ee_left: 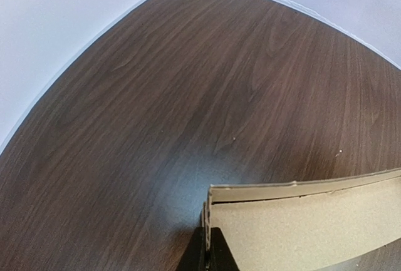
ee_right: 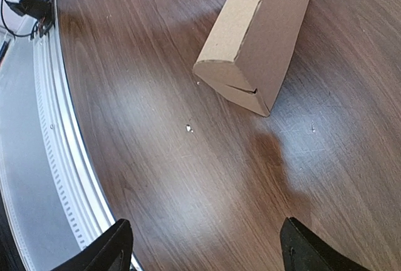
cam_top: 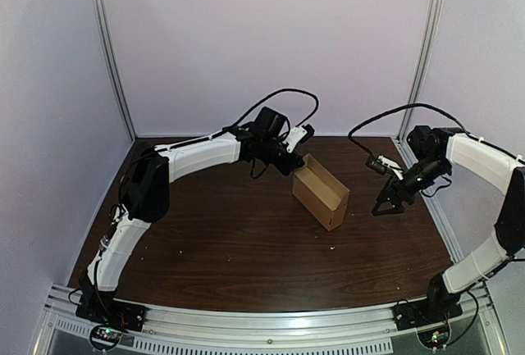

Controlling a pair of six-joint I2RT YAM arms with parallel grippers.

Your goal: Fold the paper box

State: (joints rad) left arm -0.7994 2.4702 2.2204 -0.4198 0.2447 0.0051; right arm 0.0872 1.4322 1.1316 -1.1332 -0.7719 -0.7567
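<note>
- Box [cam_top: 321, 193]: brown cardboard, standing on the table [cam_top: 230, 240] right of centre, open side up. It runs at an angle, from far-left to near-right.
- Your left gripper [cam_top: 294, 161]: it reaches across to the far-left end of the box. In the left wrist view its dark fingers [ee_left: 219, 255] are pressed together on a thin cardboard wall edge, pinching the box [ee_left: 301, 221] at that corner.
- Your right gripper [cam_top: 392, 203]: it hangs just right of the box, not touching it. In the right wrist view the fingers [ee_right: 119, 246] are spread wide with only bare table between them.
- Right wrist view: the box's [ee_right: 257, 39] near end shows a folded, tucked flap with a slit.
- A white speck [ee_right: 188, 128] lies on the table near that end.
</note>
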